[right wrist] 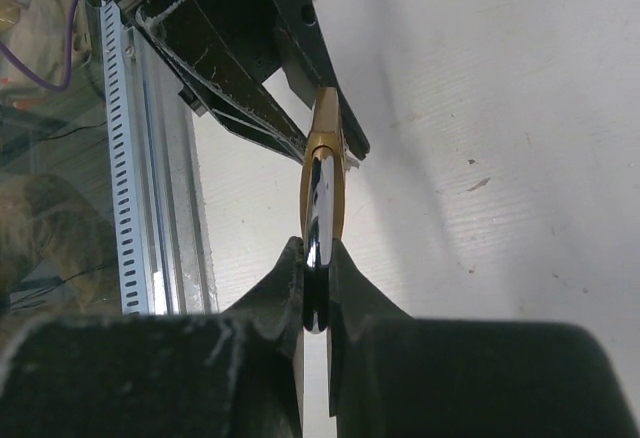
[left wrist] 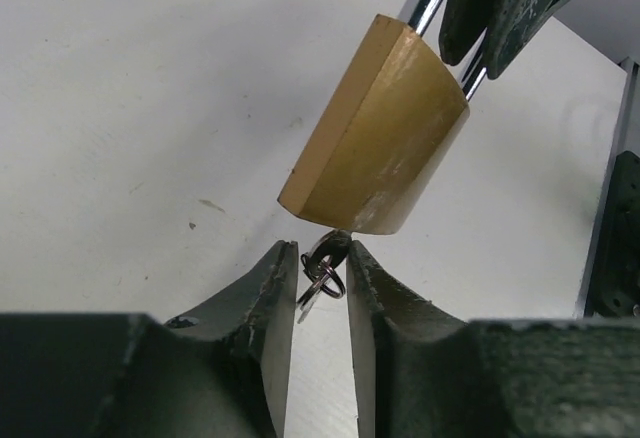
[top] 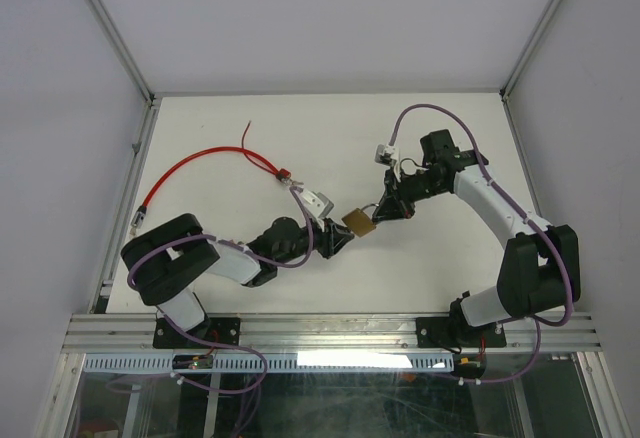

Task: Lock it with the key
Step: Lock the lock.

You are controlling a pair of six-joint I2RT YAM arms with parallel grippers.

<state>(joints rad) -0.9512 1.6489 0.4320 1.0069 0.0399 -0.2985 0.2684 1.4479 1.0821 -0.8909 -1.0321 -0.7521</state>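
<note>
1. Over the near middle of the table (top: 330,138), between the two arms, the brass padlock (left wrist: 378,138) is being held clear of the surface. It is being kept tilted, with its keyhole face turned down toward the left arm.
2. Its steel shackle (right wrist: 316,228) is being pinched by the right gripper (right wrist: 316,276). The fingers are being pressed together on the bar, so the body is being carried out beyond the fingertips. Whether the shackle's free leg is seated in the body cannot be told.
3. A key (left wrist: 328,250) is being carried in the bottom face of the body, with its key ring (left wrist: 320,288) hanging beneath. How deeply the key is seated is being hidden by the body's lower edge.
4. The left gripper (left wrist: 322,273) is being presented from below. Its fingers (left wrist: 275,288) are being held narrowly apart, one on each side of the key head. Whether the pads are biting on the key cannot be told.
5. The step in hand is being judged as taking hold of the key so that it can be turned.
6. For that step, the flat of the key head should be caught squarely between the pads, not the loose ring, which would slip.
7. The wrist's turning axis is best being lined up with the key shaft, so that the key is being twisted and not bent.
8. The right-hand pinch should be kept firm against the twist, since the body is being held only by the round bar and could swing.
9. At the far left of the table, a red cable (top: 200,163) is lying well apart from the work.
</note>
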